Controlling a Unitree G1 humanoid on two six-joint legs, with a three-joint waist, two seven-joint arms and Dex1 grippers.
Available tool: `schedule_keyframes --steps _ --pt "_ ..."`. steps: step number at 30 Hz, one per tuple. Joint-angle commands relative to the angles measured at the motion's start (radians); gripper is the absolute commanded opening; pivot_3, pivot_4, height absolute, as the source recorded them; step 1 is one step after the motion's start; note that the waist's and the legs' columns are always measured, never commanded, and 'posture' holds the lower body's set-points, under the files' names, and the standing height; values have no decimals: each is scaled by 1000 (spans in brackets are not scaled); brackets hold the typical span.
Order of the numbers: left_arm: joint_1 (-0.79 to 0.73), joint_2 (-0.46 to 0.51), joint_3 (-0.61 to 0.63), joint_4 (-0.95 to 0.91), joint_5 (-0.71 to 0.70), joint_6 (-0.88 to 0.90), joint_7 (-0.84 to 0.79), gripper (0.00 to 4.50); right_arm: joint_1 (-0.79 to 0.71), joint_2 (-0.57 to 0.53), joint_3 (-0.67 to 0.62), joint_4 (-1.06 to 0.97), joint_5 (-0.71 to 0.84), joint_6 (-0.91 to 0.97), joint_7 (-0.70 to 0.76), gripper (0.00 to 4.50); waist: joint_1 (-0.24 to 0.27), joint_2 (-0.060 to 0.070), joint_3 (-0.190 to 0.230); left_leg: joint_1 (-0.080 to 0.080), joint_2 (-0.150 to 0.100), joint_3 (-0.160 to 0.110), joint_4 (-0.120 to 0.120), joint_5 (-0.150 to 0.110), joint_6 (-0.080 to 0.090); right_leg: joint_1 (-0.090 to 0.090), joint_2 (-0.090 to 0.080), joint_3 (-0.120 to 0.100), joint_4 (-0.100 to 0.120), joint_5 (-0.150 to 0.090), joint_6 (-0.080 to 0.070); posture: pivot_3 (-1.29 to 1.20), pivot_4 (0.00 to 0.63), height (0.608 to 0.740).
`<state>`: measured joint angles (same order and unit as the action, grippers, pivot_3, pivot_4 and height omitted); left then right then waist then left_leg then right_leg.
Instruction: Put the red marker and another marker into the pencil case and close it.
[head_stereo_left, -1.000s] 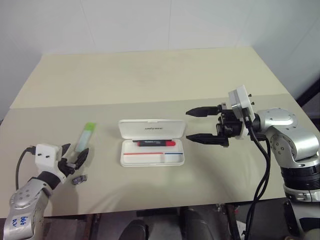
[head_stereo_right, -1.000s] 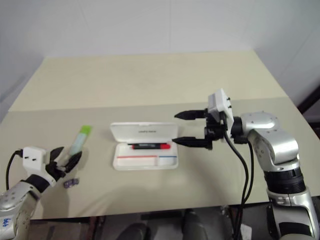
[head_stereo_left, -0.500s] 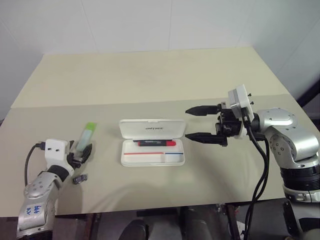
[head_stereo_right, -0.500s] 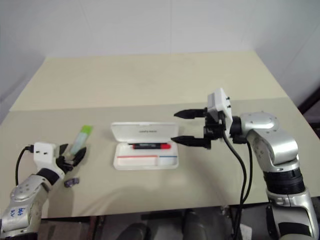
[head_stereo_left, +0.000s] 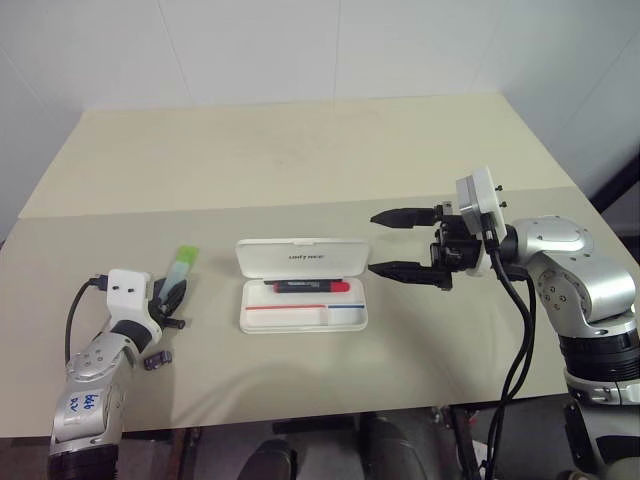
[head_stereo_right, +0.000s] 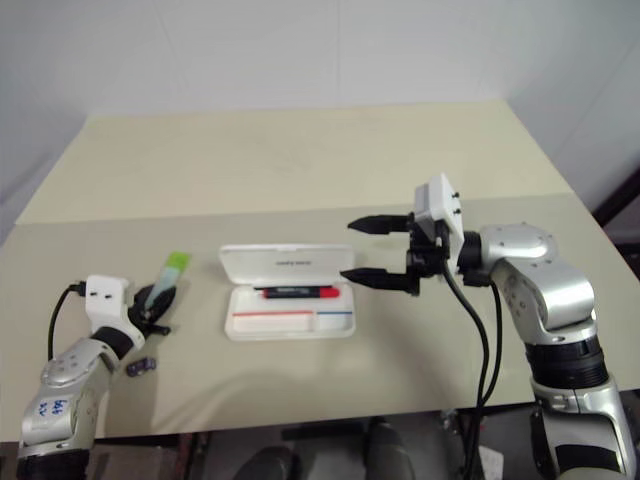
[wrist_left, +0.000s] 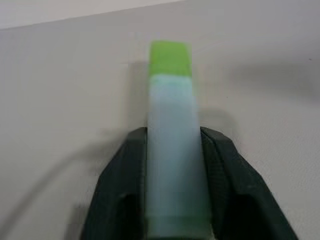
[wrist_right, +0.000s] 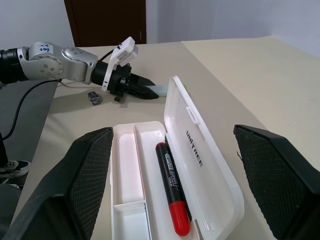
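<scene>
The left gripper (head_stereo_left: 170, 303) has its jaws closed on the short pale-green translucent marker (wrist_left: 172, 145) lying on the beige counter (head_stereo_left: 300, 160), left of the open white hard-plastic pencil case (head_stereo_left: 303, 285) holding the slim black red-capped marker (head_stereo_left: 312, 286). The right gripper (head_stereo_left: 400, 243) hovers with jaws wide. The grip is near one end, so the marker could pivot or slip when lifted.

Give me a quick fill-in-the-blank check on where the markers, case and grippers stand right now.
1. The red marker lies inside the ____ pencil case.
2. The left gripper has its fingers on either side of the ____ marker.
3. The right gripper is ____ and holds nothing.

Missing words: open; green; open
</scene>
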<state>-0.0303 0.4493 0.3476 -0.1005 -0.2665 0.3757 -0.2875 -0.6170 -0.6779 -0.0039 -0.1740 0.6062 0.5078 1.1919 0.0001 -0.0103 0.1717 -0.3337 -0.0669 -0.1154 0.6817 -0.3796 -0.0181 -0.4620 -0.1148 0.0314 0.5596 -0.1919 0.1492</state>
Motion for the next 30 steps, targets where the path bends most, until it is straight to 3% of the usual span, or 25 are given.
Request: schedule_keyframes --steps 1,11,18,25,30 --pt "14 11 15 4 16 20 18 1087 -8 -5 -28 -27 15 -14 -3 4091 0 0 0 0 0 0 0 0 0 0 0 0 0 0 0 0 150 740" --pt "23 47 3 -58 -20 -35 -92 1087 -9 3 -18 -21 8 -21 -7 4091 0 0 0 0 0 0 0 0 0 0 0 0 0 0 0 0 150 740" --pt "3 108 80 -57 -51 -177 -186 1087 -15 15 -12 6 -11 -43 -5 4091 0 0 0 -1 0 0 0 0 0 0 0 0 -1 0 0 0 150 740" --pt "-1 226 118 -118 -121 -318 -408 1087 1 -6 -5 34 -38 -64 25 4091 0 0 0 -1 0 0 0 0 1 0 0 0 -1 0 0 0 150 740" --pt "-34 318 118 -190 -270 -252 -552 1087 31 -41 -17 61 -64 -81 47 4091 0 1 0 -1 1 1 0 -1 1 0 0 -1 -2 0 0 0 150 740"
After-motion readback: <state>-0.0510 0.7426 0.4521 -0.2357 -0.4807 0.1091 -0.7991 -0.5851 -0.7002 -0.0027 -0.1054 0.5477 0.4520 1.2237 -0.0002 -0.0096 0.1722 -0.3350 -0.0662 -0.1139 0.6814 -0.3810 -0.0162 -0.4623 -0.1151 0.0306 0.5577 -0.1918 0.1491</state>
